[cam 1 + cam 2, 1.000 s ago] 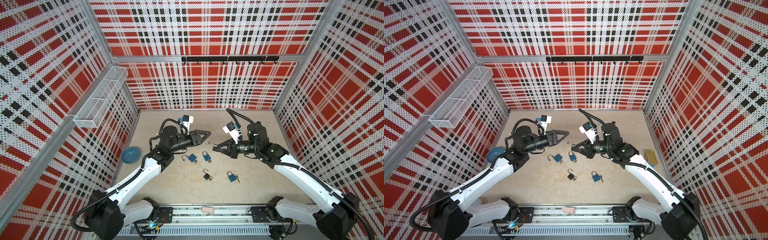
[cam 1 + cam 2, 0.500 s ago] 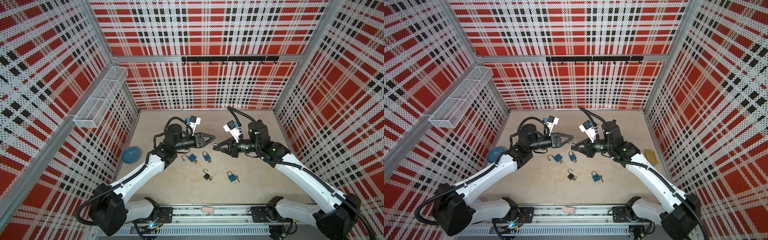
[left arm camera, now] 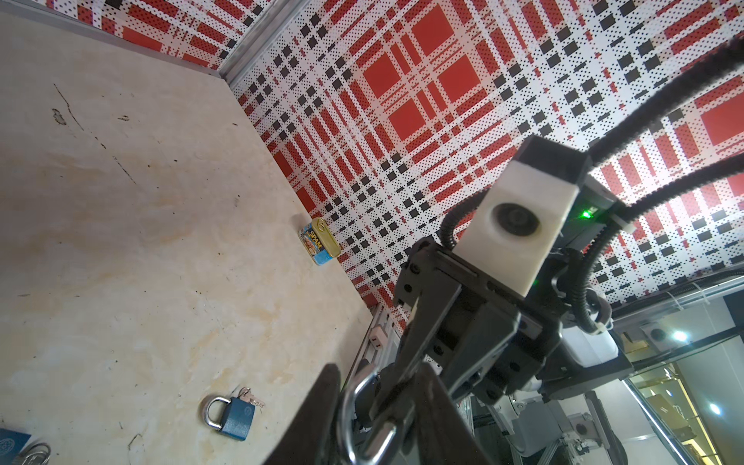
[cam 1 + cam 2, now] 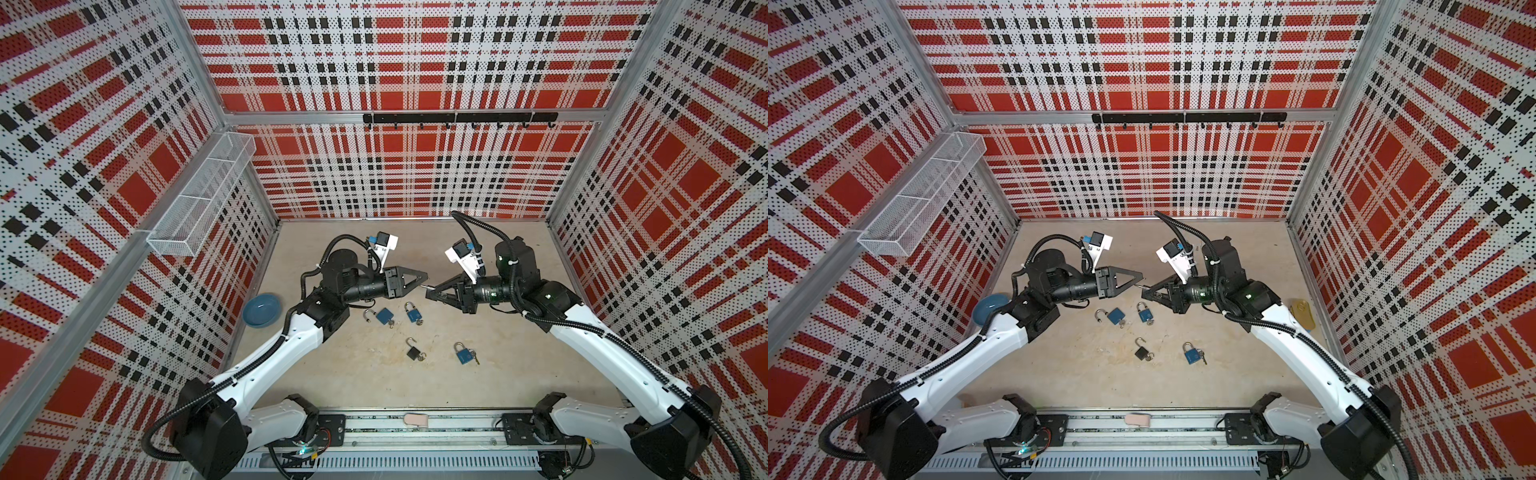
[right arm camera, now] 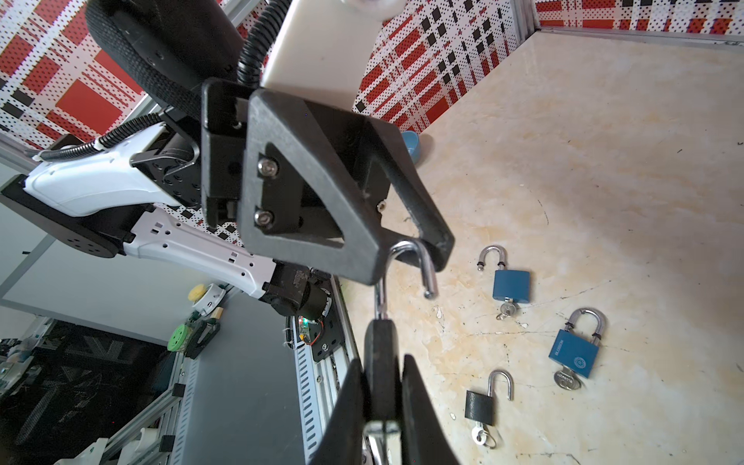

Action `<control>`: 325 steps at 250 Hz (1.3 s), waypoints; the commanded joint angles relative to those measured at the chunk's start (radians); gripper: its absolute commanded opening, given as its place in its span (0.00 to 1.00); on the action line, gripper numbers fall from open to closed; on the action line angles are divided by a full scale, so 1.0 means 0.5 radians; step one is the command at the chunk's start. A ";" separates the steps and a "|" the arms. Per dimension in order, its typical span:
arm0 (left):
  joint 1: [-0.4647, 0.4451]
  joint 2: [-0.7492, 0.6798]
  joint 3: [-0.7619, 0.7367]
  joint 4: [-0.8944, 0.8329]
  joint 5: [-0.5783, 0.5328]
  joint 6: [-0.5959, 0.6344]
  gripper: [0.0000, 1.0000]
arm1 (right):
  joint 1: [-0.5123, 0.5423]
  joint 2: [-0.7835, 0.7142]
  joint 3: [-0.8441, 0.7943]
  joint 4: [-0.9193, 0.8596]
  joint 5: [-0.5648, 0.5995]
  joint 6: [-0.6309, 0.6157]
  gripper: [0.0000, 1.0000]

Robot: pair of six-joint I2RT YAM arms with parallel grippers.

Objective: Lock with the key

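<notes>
Left claw [image 4: 422, 277] slightly parted, tip to tip with clamped right claw [image 4: 430, 292]

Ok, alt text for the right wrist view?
The right tool grips a black padlock by its body, while the left tool brackets its open silver shackle. Two blue padlocks and a second black padlock lie on the beige floor.

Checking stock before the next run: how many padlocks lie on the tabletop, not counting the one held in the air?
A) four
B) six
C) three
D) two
A: on the table lie an open blue padlock, a shut blue padlock beside it, an open black padlock and one more shut blue padlock.
</notes>
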 commanded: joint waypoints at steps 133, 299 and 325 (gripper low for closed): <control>0.055 -0.160 0.004 -0.079 0.058 0.087 0.35 | -0.006 0.046 0.076 0.037 0.034 -0.060 0.00; 0.046 -0.174 -0.046 -0.181 0.068 0.126 0.29 | -0.012 0.044 0.128 0.002 0.068 -0.087 0.00; 0.046 -0.193 -0.048 -0.204 0.067 0.131 0.29 | -0.011 0.042 0.136 -0.005 0.068 -0.088 0.00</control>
